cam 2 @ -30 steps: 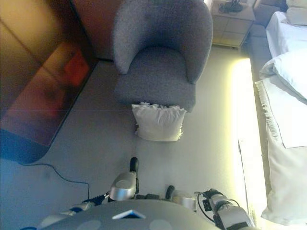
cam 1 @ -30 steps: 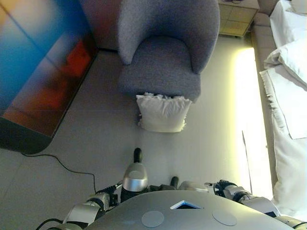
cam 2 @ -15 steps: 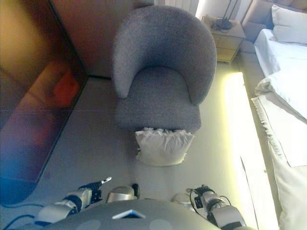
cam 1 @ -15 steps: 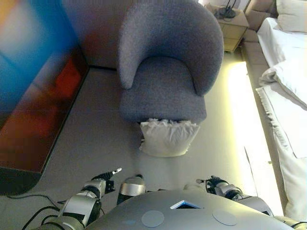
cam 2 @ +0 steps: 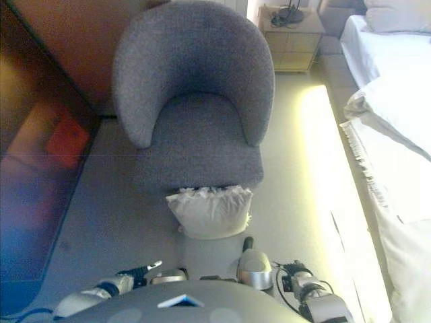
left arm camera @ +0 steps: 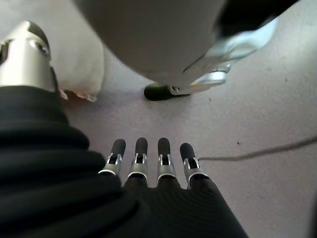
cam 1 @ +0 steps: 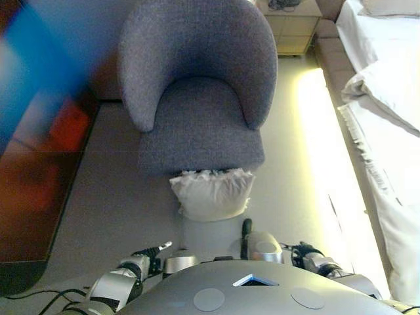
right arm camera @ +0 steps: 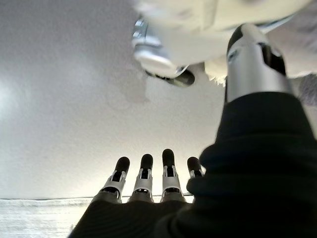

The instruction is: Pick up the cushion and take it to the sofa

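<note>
Grey carpet (cam 1: 118, 197) spreads around a grey armchair (cam 1: 197, 98), with a white cushion (cam 1: 211, 193) on the floor leaning against the chair's front edge. Beside the chair, a bed (cam 1: 387, 111) with white linen; behind it, a bedside cabinet (cam 2: 291, 33). Both robot hands, left hand (left arm camera: 148, 163) and right hand (right arm camera: 148, 181), hang near the cushion with fingers straight, holding nothing.

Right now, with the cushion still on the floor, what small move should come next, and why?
Probably lower both arms toward the cushion, which leans against the front of the grey armchair. The left robot hand and right robot hand are open, empty and apart from it.
</note>
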Tool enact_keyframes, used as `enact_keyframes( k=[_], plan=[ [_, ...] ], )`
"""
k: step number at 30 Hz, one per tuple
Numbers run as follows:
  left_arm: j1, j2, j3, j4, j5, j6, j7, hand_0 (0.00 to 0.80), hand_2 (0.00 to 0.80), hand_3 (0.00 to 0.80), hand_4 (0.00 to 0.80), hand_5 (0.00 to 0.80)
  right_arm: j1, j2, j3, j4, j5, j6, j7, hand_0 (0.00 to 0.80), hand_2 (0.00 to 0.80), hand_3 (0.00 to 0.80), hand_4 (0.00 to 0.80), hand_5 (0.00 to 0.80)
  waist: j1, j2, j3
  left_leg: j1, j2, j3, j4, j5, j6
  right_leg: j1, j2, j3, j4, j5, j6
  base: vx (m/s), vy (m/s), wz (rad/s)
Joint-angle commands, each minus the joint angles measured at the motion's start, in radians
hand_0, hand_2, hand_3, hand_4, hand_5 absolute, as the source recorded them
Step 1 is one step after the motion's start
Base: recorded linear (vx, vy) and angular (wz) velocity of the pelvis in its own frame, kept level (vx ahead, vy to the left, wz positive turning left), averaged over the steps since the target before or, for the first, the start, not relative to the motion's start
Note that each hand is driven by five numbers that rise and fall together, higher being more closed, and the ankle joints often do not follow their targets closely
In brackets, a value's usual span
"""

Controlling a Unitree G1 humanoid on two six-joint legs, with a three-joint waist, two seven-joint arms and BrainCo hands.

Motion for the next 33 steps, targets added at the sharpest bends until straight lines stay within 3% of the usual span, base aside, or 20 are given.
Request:
enact_keyframes(
  k=[1,3,6,10,11,13,15,21,26,31,33],
  plan=[
    [-0.018,0.067,0.02,0.026,0.019,-0.038,0.014,0.0,0.0,0.0,0.0,0.0,-0.024,0.03,0.015,0.024,-0.069,-0.033,-0.002,0.0,0.0,0.0,0.0,0.0,0.005,-0.106,-0.019,0.037,-0.019,-0.04,0.113,-0.144,0.025,-0.095,-0.131,0.038,0.021,0.05,0.093,0.256,-0.215,0.15],
    [-0.008,0.064,0.018,0.026,0.083,-0.072,-0.017,0.0,0.0,0.0,0.0,0.0,-0.025,0.02,0.029,0.012,-0.065,-0.04,0.004,0.0,0.0,0.0,0.0,0.0,0.016,-0.108,-0.029,-0.011,0.017,-0.034,0.245,-0.059,-0.001,-0.072,-0.118,0.012,0.021,0.029,0.065,0.173,-0.193,0.18],
    [-0.014,0.043,-0.021,0.007,0.074,-0.108,0.014,0.0,0.0,0.0,0.0,0.0,-0.05,0.0,0.04,0.012,-0.062,-0.023,0.008,0.0,0.0,0.0,0.0,0.0,0.048,-0.118,-0.016,-0.157,0.022,-0.018,0.406,0.0,0.008,-0.005,-0.096,-0.001,-0.008,-0.006,0.024,0.159,-0.148,0.19],
    [-0.03,0.037,-0.029,-0.006,0.009,-0.068,0.016,0.0,0.0,0.0,0.0,0.0,-0.086,-0.011,0.054,0.02,-0.062,0.002,0.009,0.0,0.0,0.0,0.0,0.0,0.094,-0.095,0.012,-0.223,0.008,0.033,0.265,-0.001,-0.003,0.083,-0.089,-0.04,-0.051,-0.043,0.042,0.146,0.081,0.13],
    [-0.032,0.037,-0.024,-0.002,-0.002,-0.063,0.011,0.0,0.0,0.0,0.0,0.0,-0.09,-0.012,0.053,0.022,-0.057,0.006,0.002,0.0,0.0,0.0,0.0,0.0,0.102,-0.084,0.016,-0.227,0.018,0.042,0.208,0.023,-0.015,0.098,-0.089,-0.05,-0.063,-0.047,0.049,0.201,0.214,0.31],
    [-0.033,0.032,-0.007,0.006,-0.014,-0.061,0.009,0.0,0.0,0.0,0.0,0.0,-0.089,-0.011,0.052,0.028,-0.045,0.014,-0.011,0.0,0.0,0.0,0.0,0.0,0.122,-0.055,0.024,-0.267,0.057,0.059,0.098,0.126,-0.055,0.144,-0.078,-0.057,-0.088,-0.067,0.055,0.239,0.272,0.31],
    [-0.03,0.026,0.011,0.014,0.006,-0.065,0.001,0.0,0.0,0.0,0.0,0.0,-0.087,-0.011,0.048,0.037,-0.03,0.01,-0.019,0.0,0.0,0.0,0.0,0.0,0.146,-0.039,0.034,-0.306,0.084,0.038,0.048,0.2,-0.078,0.2,-0.076,-0.044,-0.102,-0.097,0.058,0.239,0.259,0.3],
    [-0.031,0.031,-0.009,0.019,0.084,-0.058,-0.016,0.0,0.0,0.0,0.0,0.0,-0.069,0.009,0.032,0.047,0.004,0.002,-0.081,0.0,0.0,0.0,0.0,0.0,0.126,-0.04,0.012,-0.259,0.057,0.057,0.057,0.13,-0.051,0.215,-0.147,-0.038,-0.061,-0.112,0.096,0.194,0.222,-0.22],
    [-0.057,0.058,-0.031,0.003,0.062,-0.064,0.042,0.0,0.0,0.0,0.0,0.0,-0.067,0.025,0.026,0.041,-0.051,-0.011,-0.066,0.0,0.0,0.0,0.0,0.0,0.112,-0.053,0.005,-0.232,0.025,0.094,0.072,0.086,-0.026,0.197,-0.211,-0.041,-0.054,-0.079,0.145,0.135,0.017,-0.06],
    [-0.132,0.079,-0.11,-0.041,0.113,-0.136,0.09,0.0,0.0,0.0,0.0,0.0,-0.147,0.01,0.064,-0.004,0.02,-0.013,-0.097,0.0,0.0,0.0,0.0,0.0,0.118,-0.042,0.051,-0.33,0.058,0.134,0.148,0.075,-0.037,0.065,-0.27,-0.065,-0.003,-0.041,0.156,-0.161,-0.134,-0.2],
    [-0.175,0.084,-0.139,-0.065,0.075,-0.167,0.126,0.0,0.0,0.0,0.0,0.0,-0.181,-0.003,0.071,-0.02,0.041,-0.038,-0.116,0.0,0.0,0.0,0.0,0.0,0.109,-0.037,0.093,-0.404,0.07,0.12,0.188,0.076,-0.046,0.0,-0.263,-0.031,0.01,-0.041,0.158,-0.269,-0.225,-0.44]
  ],
)
